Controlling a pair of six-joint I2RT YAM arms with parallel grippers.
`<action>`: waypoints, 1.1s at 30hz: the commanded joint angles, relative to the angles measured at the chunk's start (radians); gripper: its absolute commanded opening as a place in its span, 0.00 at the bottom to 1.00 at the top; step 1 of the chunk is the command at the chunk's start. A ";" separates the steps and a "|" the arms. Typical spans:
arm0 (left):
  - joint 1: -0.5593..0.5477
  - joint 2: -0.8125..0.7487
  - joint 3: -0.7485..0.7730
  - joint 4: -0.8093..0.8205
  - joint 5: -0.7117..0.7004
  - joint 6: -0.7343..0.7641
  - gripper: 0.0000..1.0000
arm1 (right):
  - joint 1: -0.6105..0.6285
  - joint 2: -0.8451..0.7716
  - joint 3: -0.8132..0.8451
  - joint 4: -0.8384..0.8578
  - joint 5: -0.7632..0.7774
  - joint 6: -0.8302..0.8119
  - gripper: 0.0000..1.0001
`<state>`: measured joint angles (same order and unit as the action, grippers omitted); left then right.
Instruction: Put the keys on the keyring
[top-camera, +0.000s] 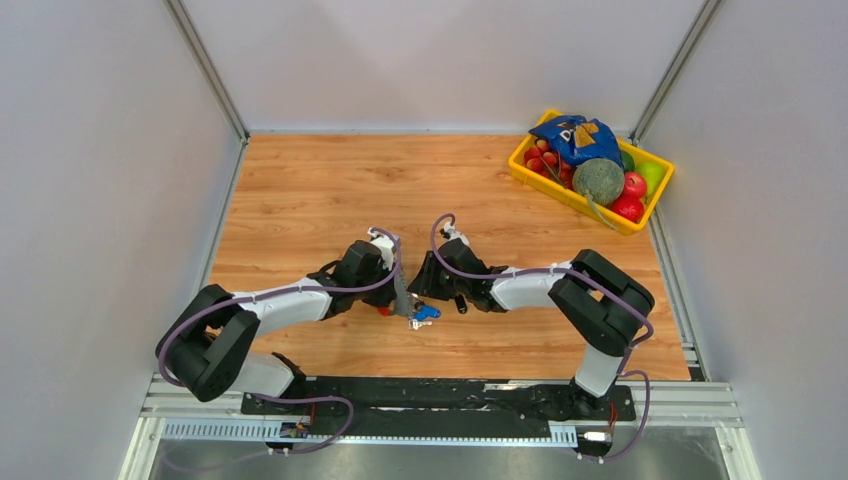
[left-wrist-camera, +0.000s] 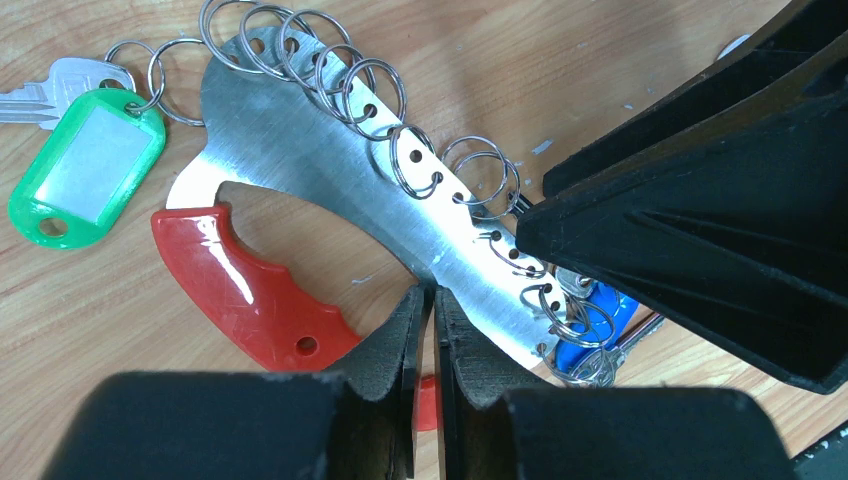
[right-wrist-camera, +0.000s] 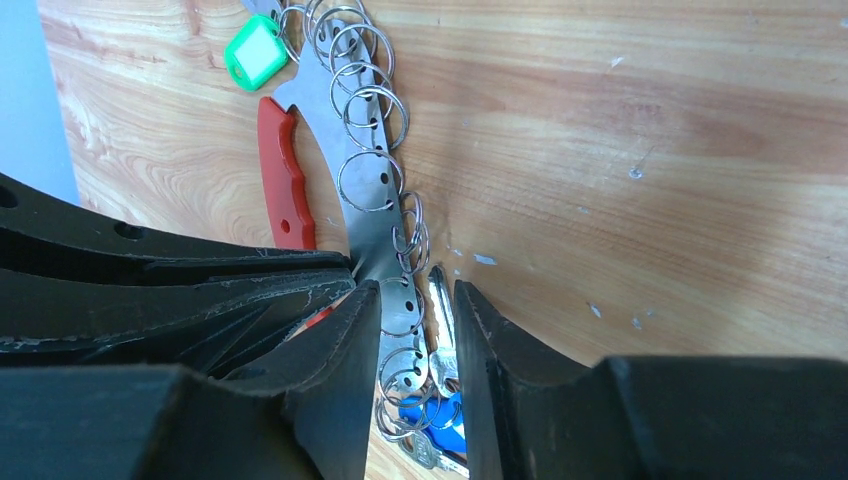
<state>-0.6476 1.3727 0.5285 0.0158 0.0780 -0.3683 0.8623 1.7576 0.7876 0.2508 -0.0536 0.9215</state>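
Left jaws: left gripper (left-wrist-camera: 427, 300) clamped on the keyring plate (left-wrist-camera: 290, 130); hold it steady.
Right jaws: right gripper (right-wrist-camera: 418, 300) apart, astride the blue key (right-wrist-camera: 440, 414); close squarely.

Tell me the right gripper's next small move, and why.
Probably close the right gripper gently on the silver key blade between its fingers: its jaws straddle it with a gap. The left gripper pinches the ringed metal plate, so it looks steadied.
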 joint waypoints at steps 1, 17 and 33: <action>-0.006 0.009 0.014 -0.005 0.002 0.008 0.15 | -0.005 0.015 -0.004 0.065 0.001 0.025 0.36; -0.007 0.020 0.018 -0.006 0.000 0.008 0.15 | -0.021 0.062 -0.001 0.116 -0.016 0.043 0.29; -0.009 0.020 0.021 -0.007 0.004 0.009 0.15 | -0.023 0.076 0.004 0.137 -0.021 0.041 0.00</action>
<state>-0.6483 1.3819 0.5323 0.0204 0.0780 -0.3687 0.8410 1.8191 0.7780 0.3691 -0.0769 0.9661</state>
